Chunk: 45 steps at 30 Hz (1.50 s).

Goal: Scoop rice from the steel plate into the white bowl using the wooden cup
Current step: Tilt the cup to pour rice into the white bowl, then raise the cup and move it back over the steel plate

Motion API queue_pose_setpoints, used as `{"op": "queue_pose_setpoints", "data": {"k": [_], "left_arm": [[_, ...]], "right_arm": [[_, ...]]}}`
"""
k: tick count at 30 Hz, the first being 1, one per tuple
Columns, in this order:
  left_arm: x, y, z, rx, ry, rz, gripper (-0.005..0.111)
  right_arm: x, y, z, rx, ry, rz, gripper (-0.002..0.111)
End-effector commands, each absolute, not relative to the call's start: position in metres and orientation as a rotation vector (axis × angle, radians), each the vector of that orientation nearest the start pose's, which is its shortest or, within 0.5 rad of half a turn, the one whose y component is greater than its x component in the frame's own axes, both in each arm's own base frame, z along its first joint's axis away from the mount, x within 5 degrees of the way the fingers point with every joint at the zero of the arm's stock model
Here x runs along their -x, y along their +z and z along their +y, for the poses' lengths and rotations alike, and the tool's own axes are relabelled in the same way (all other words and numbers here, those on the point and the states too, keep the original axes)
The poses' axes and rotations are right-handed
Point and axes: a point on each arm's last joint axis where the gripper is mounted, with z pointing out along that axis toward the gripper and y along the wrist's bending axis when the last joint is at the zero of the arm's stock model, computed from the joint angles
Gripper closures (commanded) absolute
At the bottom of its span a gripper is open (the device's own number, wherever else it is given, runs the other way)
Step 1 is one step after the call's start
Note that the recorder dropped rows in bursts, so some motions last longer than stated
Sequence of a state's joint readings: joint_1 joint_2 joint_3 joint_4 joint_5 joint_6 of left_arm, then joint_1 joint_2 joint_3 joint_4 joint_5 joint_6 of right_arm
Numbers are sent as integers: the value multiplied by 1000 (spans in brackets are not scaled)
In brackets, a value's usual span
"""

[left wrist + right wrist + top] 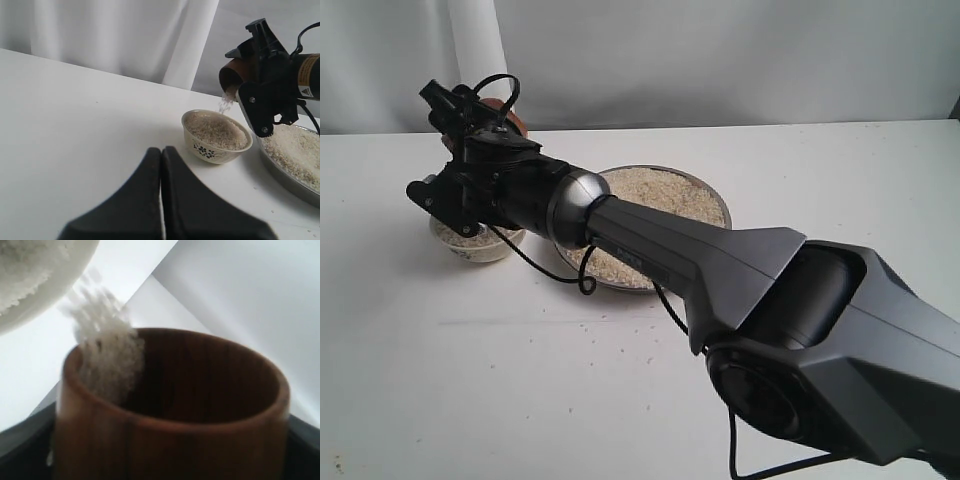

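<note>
Right gripper (pixel 255 75), clamped on the tilted wooden cup (pixel 231 76), pours rice (pixel 225 102) into the white bowl (pixel 216 137); left gripper (pixel 161 155) idle, fingers together. The cup seems nearly empty: next, rescoop from the steel plate (pixel 280 175).

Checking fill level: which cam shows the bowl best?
Left wrist view: whole bowl visible, rim, pattern and rice heaped inside. Exterior view: bowl mostly hidden under the right arm. Right wrist view: only a blurred slice of its rim and rice.

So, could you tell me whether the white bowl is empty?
No, the white bowl holds a heap of rice, with more pouring from the tilted wooden cup.
</note>
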<state>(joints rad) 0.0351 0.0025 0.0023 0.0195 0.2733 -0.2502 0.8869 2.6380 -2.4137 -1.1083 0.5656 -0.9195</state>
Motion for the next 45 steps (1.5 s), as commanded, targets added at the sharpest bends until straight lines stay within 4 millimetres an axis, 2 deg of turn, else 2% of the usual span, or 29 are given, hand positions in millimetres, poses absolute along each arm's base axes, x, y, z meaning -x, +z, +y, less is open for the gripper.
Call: {"op": "queue_pose_setpoints", "data": {"k": [1, 15, 21, 27, 29, 33, 39, 45], "left_arm": [[-55, 189, 2, 236, -146, 1736, 107], [-55, 189, 2, 236, -146, 1736, 107], [-55, 189, 2, 236, -146, 1736, 107], [-55, 189, 2, 236, -146, 1736, 107], [-55, 189, 2, 236, -146, 1736, 107], [-55, 189, 2, 236, -146, 1736, 107], [-55, 189, 2, 236, -146, 1736, 107], [-55, 189, 2, 236, -146, 1736, 107]], "right_arm": [[-407, 182, 433, 2039, -1218, 550, 108], [-406, 195, 434, 2014, -1274, 464, 108], [-405, 202, 433, 1983, -1216, 533, 108], [-398, 213, 433, 1854, -859, 893, 108], [-392, 223, 431, 1814, -713, 1038, 108], [-385, 250, 416, 1772, -532, 1271, 108], [-384, 283, 370, 1788, -454, 1599, 108], [-389, 296, 327, 1795, -271, 1882, 108]]}}
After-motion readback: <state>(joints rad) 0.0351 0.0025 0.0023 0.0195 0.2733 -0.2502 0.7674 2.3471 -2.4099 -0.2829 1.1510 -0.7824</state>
